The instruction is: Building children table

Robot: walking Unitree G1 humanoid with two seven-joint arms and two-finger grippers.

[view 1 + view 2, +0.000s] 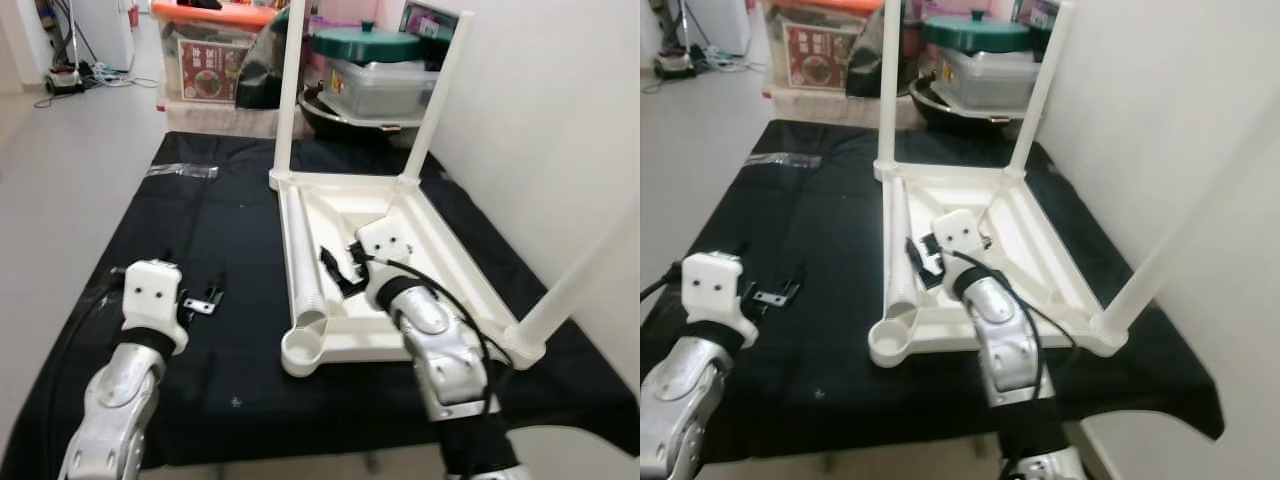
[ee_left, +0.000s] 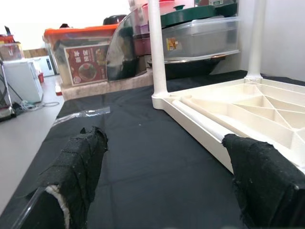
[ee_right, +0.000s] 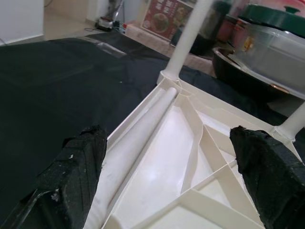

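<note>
Black cloth covers the tabletop; the upturned table (image 1: 400, 250) sits toward its right edge, three legs fitted. Your right end effector (image 1: 335, 270), spread, hovers over the loose leg (image 1: 303, 265); grasp it and seat it in the empty socket (image 1: 302, 350). Left end effector (image 1: 200, 300) is spread, idle.

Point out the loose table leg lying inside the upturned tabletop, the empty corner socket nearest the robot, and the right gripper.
loose table leg (image 1: 301, 255), left eye view, middle of the tube.
empty corner socket (image 1: 300, 349), left eye view, on its round rim.
right gripper (image 1: 334, 270), left eye view, between the open fingertips above the tabletop's underside.
</note>
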